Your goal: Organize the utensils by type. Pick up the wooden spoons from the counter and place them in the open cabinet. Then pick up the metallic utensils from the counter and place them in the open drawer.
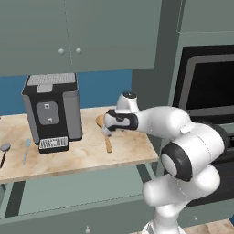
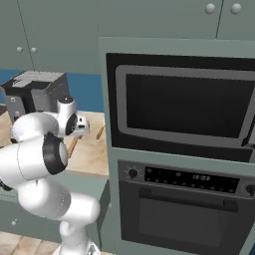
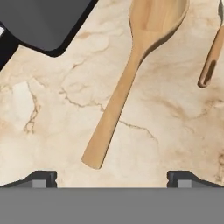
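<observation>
The large orange-brown wooden spoon [image 3: 131,74] lies flat on the beige marbled counter [image 1: 82,157], bowl away from me and handle end near my fingertips [image 3: 41,178]. My gripper [image 3: 111,179] hangs just above the handle, open, nothing between its fingers. From the left base view, the gripper [image 1: 108,133] points down over that spoon [image 1: 109,145]. The wooden handle of a metal-necked utensil lies to the right. Two metal utensils rest at the counter's left end: a round grey head [image 1: 4,147] and a pale blue-grey spoon [image 1: 26,148]. The open cabinet is out of view; the open drawer is below the counter.
A black and grey coffee machine [image 1: 51,109] stands on the counter just left of the spoon, its corner [image 3: 43,22] close to the hand. Closed wall cabinet doors [image 1: 68,32] hang above. A tall unit with microwave [image 2: 184,102] and oven [image 2: 184,214] bounds the counter's right end.
</observation>
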You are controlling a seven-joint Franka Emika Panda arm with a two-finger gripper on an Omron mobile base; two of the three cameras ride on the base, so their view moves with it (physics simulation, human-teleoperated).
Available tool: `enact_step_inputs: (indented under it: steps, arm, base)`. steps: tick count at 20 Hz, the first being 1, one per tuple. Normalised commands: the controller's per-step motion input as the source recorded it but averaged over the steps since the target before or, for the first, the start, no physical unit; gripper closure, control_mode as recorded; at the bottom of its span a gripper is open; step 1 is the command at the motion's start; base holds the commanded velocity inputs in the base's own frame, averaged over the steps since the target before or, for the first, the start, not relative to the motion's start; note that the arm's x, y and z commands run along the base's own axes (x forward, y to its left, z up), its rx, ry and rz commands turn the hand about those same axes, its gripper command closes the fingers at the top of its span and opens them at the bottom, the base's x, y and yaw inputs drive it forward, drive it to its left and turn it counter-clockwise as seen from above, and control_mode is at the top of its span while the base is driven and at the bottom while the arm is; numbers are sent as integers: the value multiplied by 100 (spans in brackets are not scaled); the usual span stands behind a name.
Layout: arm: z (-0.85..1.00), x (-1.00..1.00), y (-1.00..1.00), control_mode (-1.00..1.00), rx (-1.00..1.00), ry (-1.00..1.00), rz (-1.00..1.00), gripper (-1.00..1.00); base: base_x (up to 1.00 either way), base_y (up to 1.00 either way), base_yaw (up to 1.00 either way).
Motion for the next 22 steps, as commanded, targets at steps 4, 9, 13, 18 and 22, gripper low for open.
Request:
enact_step_inputs:
  steps: [4,9,13,18,22]
  arm:
    - [-33,54,20,-100,0,0,4,-100]
    - [-43,54,19,-100,0,2,0,-100]
    - [-44,46,16,-100,0,8,0,-100]
    - [-41,38,16,-100,0,5,0,-100]
    - [-36,40,13,-100,0,4,0,-100]
  base:
    - [0,0,0]
    - [0,0,0]
    - [0,0,0]
    - [0,0,0]
    - [0,0,0]
